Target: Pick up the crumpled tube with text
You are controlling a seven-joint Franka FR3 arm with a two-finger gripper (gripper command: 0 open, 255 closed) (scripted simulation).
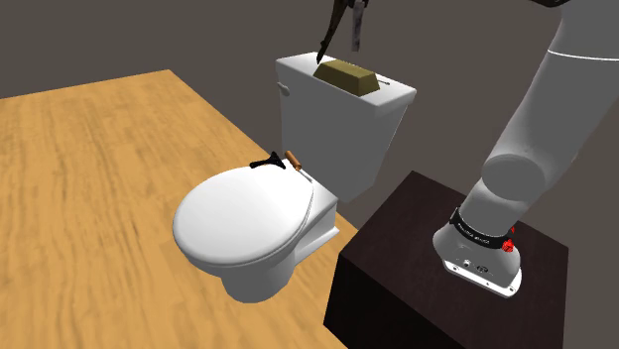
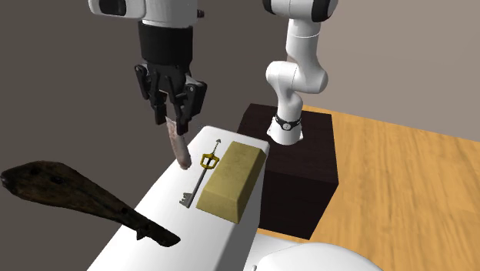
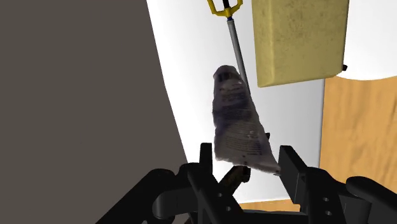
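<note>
Above the white toilet tank lid [image 2: 158, 206] the gripper [image 2: 177, 117] pinches the crumpled tube [image 2: 179, 146] by its top end, dangling beside a key [image 2: 201, 175] – a shallow hold, so the soft tube may slip free.

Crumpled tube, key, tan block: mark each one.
crumpled tube [image 3: 238, 121], wrist view, middle of its printed body.
key [image 2: 197, 182], second exterior view, mid-shaft.
tan block [image 2: 232, 178], second exterior view, top face.
</note>
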